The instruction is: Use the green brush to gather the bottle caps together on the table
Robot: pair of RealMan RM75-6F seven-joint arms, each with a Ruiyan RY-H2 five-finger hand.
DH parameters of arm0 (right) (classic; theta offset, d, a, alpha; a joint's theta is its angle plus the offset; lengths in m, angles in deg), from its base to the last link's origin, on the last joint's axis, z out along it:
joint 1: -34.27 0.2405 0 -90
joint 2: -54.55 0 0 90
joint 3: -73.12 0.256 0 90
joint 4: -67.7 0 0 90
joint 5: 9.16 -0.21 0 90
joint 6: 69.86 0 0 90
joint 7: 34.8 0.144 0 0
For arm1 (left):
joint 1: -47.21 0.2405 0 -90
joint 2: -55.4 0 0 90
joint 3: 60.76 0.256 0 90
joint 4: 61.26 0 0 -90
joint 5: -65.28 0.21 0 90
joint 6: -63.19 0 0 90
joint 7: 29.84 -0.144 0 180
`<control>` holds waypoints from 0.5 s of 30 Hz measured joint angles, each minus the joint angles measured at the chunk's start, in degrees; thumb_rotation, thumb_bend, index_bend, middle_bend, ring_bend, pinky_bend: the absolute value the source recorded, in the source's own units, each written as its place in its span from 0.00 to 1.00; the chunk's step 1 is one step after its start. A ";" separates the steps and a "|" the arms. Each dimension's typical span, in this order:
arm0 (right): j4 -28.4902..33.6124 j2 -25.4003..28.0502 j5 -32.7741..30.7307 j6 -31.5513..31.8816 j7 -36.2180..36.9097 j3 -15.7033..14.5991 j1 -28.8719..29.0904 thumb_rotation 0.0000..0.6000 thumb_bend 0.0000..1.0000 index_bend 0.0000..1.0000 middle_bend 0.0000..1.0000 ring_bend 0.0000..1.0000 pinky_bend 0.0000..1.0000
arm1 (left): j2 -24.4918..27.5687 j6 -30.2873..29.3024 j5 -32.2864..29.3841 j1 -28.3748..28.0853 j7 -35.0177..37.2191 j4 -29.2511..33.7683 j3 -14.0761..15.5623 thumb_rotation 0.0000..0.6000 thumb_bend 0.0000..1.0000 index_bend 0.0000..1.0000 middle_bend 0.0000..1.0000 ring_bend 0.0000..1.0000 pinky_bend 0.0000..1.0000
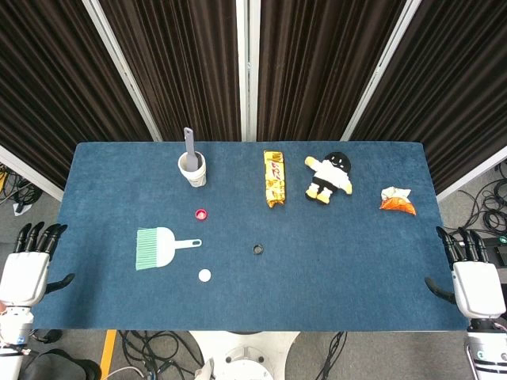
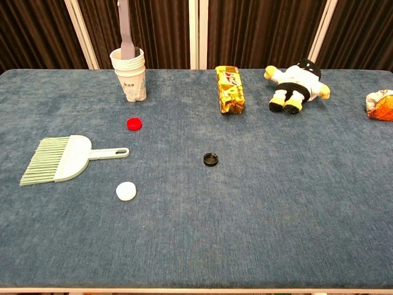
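The green brush (image 1: 162, 246) (image 2: 64, 158) lies flat on the blue table, bristles to the left, handle pointing right. Three bottle caps lie apart: a red cap (image 1: 201, 213) (image 2: 134, 123) above the handle, a white cap (image 1: 205, 275) (image 2: 126, 191) below it, and a black cap (image 1: 257, 249) (image 2: 211, 159) further right. My left hand (image 1: 29, 264) hangs off the table's left edge with fingers apart and nothing in it. Past the right edge my right hand (image 1: 469, 273) is the same, holding nothing. Neither hand shows in the chest view.
A stack of paper cups (image 1: 192, 169) (image 2: 129, 75) with a grey tool in it stands at the back left. A gold snack packet (image 1: 274, 178) (image 2: 229, 89), a plush doll (image 1: 329, 177) (image 2: 295, 83) and an orange wrapper (image 1: 396, 200) (image 2: 381, 104) lie along the back.
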 measured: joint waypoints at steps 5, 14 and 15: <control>-0.19 -0.01 0.20 0.25 0.42 -0.05 -0.12 1.00 0.08 0.00 0.20 0.00 0.06 | -0.34 -0.49 -0.26 0.36 -0.71 -0.07 -0.06 1.00 0.01 0.13 0.14 0.06 0.03; -0.44 0.58 1.54 2.70 1.15 0.47 -0.53 1.00 0.08 0.00 0.20 0.00 0.06 | -0.19 0.20 0.47 -1.24 0.97 0.52 -1.31 1.00 0.03 0.16 0.16 0.07 0.03; -0.45 0.73 1.60 2.92 1.22 0.55 -0.60 1.00 0.08 0.00 0.20 0.00 0.06 | -0.12 0.77 0.60 -1.92 1.31 0.65 -1.66 1.00 0.04 0.17 0.18 0.09 0.03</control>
